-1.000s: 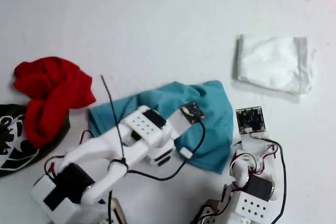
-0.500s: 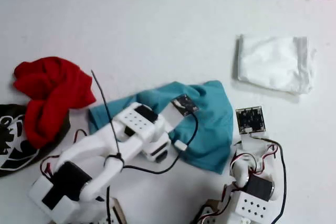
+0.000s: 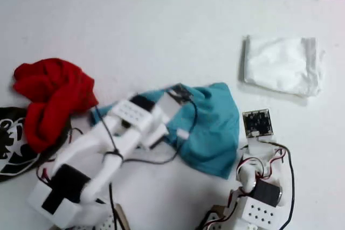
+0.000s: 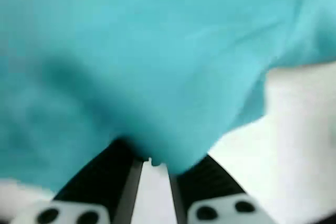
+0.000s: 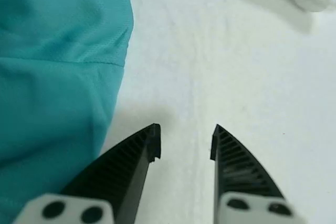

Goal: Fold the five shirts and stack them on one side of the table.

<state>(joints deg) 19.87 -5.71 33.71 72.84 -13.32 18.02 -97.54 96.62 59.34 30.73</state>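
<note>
Shift: left gripper, pinching teal shirt, farther up table; right gripper spread, unmoved.

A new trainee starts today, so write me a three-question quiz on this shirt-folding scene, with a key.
1. True or false: the white shirt lies folded, apart from the other shirts.
2. What is the left gripper shut on? A a towel; B the teal shirt; C nothing.
3. Fill in: the right gripper hangs ___ above the table, beside the teal shirt.
Key: 1 true; 2 B; 3 open.
</note>
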